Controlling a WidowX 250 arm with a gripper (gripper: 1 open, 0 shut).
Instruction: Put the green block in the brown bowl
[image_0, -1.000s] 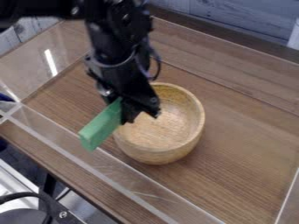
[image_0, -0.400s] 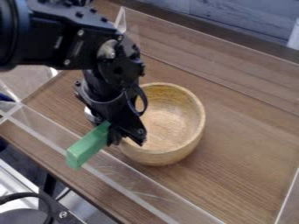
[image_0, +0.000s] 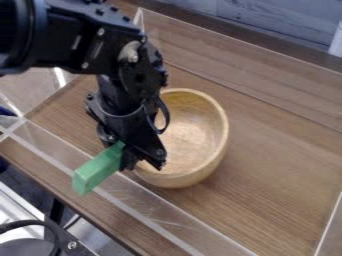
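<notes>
Camera view, tool (image_0: 128, 152) clamped on green block (image_0: 98, 171), block tilted, just left of brown bowl (image_0: 201, 150)

A: so what colours have we got here?

B: block (image_0: 99, 171) is solid matte green. bowl (image_0: 191, 135) is light brown wood, you can see the grain, paler and speckly inside.

A: and the rest?

B: arm (image_0: 94, 50) and gripper (image_0: 138, 152) are all black. table (image_0: 274, 110) is darker brown, streaky woodgrain.
</notes>
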